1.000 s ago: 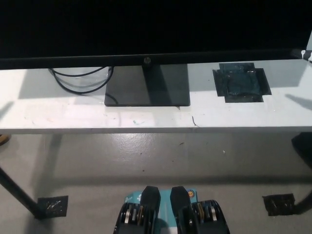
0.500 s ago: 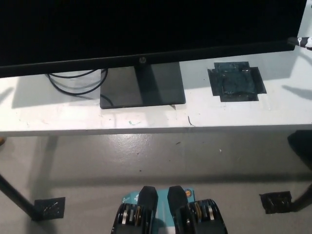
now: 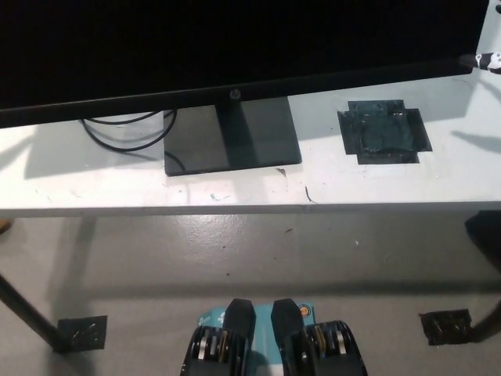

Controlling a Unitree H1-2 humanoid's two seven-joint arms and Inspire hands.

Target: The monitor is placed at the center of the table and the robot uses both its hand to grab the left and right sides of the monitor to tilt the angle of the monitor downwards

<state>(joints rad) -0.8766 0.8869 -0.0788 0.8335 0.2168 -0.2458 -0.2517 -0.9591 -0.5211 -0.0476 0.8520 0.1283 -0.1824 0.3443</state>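
The monitor point(image 3: 235, 47) on the bench point(image 3: 235, 188) looks tilted already; of the hands only the right one's tip shows, so their grip can't be told

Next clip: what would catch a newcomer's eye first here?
The big dark monitor fills the top of the head view, its lower edge slanting across the white table above its square black base. To the base's right a patch of dark tape is stuck on the tabletop, and black cables loop to its left.
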